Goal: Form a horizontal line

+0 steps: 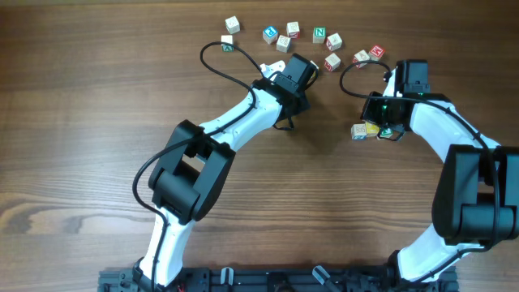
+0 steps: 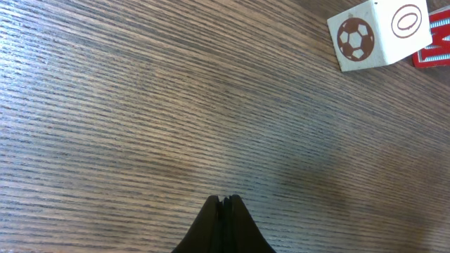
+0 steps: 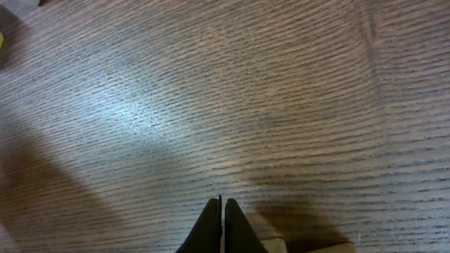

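The row lies right of the table's middle: a pale cube (image 1: 358,130), a yellow cube (image 1: 371,128) and a green-letter cube (image 1: 387,132), touching side by side and partly under my right wrist. My right gripper (image 1: 394,128) hovers at the row's right end. In the right wrist view its fingers (image 3: 222,202) are closed on nothing, over bare wood, with a pale cube edge (image 3: 316,247) just below them. My left gripper (image 1: 302,71) is at the back centre, shut and empty (image 2: 226,199).
Several loose letter cubes are scattered along the back, from a white cube (image 1: 233,24) on the left to a red-letter cube (image 1: 377,53) on the right. A soccer-ball cube (image 2: 380,35) lies ahead of my left gripper, with a red cube (image 2: 436,49) beside it.
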